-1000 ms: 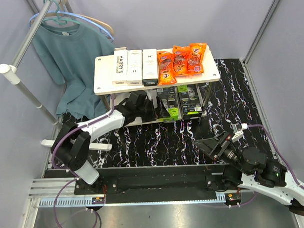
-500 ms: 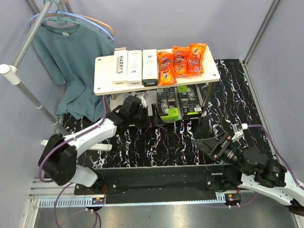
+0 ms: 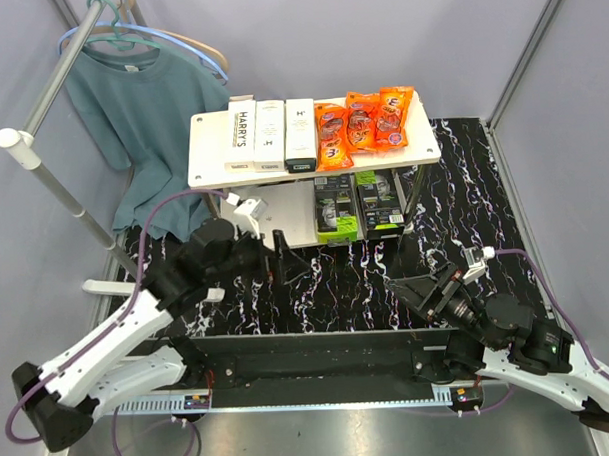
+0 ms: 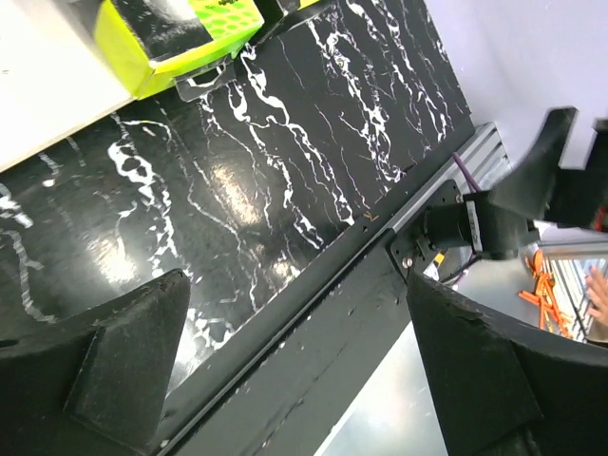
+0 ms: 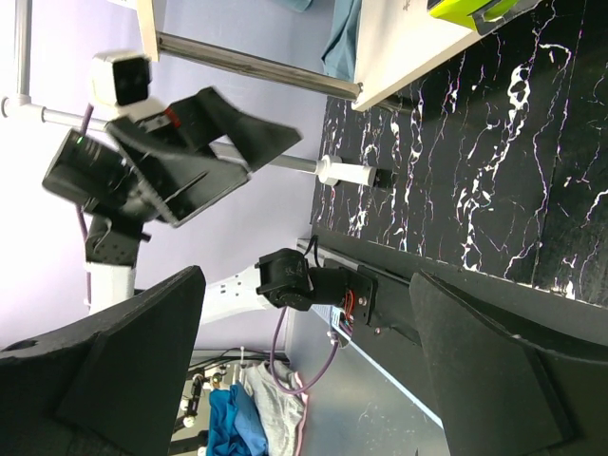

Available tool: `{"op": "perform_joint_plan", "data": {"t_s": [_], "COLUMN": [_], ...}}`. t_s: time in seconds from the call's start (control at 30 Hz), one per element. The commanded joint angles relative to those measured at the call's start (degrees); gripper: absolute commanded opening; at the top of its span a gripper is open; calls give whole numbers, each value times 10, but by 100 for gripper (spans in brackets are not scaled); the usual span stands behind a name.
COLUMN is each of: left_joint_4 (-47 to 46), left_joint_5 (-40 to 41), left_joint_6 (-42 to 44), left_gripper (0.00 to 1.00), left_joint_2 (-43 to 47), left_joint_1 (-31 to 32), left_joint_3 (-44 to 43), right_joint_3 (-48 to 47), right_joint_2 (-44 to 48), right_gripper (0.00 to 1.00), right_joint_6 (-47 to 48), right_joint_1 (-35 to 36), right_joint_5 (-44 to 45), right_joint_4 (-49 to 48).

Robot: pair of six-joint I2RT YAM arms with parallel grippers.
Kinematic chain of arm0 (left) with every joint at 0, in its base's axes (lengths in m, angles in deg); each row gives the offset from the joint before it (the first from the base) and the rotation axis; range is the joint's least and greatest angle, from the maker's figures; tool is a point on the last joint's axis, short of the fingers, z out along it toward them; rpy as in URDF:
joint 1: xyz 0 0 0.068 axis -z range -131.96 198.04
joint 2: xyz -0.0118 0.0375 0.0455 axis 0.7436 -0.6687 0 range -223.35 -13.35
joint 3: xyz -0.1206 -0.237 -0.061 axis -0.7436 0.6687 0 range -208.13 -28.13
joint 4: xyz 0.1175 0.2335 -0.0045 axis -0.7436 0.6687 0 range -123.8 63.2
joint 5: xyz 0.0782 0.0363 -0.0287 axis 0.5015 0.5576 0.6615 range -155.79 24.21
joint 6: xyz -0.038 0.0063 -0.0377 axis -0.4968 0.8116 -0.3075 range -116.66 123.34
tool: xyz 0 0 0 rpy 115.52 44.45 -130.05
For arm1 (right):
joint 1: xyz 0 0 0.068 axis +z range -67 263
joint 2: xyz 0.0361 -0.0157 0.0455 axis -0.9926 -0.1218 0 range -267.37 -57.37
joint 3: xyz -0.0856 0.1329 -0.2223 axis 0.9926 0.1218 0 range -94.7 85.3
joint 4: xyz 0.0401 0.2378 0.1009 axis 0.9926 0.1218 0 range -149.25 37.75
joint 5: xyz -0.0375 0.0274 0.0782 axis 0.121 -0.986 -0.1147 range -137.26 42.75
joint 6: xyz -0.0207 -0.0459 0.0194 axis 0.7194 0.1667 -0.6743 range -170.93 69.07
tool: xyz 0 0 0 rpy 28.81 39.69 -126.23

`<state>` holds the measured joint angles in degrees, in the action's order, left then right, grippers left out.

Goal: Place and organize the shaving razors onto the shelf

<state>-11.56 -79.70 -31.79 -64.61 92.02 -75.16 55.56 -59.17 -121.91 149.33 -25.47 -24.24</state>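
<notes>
Left gripper (image 3: 283, 251) pulled back from shelf (image 3: 207, 161) lower board and up, toward table's near edge; jaws spread, empty. Right gripper (image 3: 415, 287) unmoved near right edge, spread, empty. White razors (image 3: 269, 135) lay on top board's left half beside snacks (image 3: 366, 121); black razors (image 3: 360, 206) on lower board beneath snacks.

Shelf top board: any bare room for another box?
Top board: bare left end, beside the white razor boxes; narrow strip right of the orange packets. Middle crowded, boxes and packets side by side.
</notes>
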Motion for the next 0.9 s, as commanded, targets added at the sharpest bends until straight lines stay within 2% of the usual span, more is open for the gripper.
{"op": "perform_joint_plan", "data": {"t_s": [0.0, 0.17, 0.27, 0.53, 0.57, 0.67, 0.87], "left_joint_4": [88, 141, 199, 299, 313, 327, 336], "left_joint_5": [30, 53, 107, 245, 272, 291, 292], "left_joint_6": [45, 68, 72, 56, 47, 40, 30], "left_gripper": [99, 99, 99, 99, 99, 99, 99], "left_joint_2": [56, 64, 42, 26, 30, 35, 35], "left_joint_1": [1, 1, 1, 1, 1, 0, 0], "left_joint_3": [-26, -46, -54, -74, -75, -73, -65], "right_joint_3": [-2, -6, -22, -167, -190, -221, -247], "right_joint_2": [-9, -27, -59, -259, -293, -345, -392], "right_gripper": [100, 100, 100, 100, 100, 100, 100], "right_joint_6": [-1, 1, -14, -80, -107, -158, -226], "right_joint_1": [-1, -1, -1, -1, -1, -1, -1], "right_joint_5": [7, 8, 20, 82, 89, 117, 169], "right_joint_4": [-10, -9, 16, 280, 335, 418, 493]}}
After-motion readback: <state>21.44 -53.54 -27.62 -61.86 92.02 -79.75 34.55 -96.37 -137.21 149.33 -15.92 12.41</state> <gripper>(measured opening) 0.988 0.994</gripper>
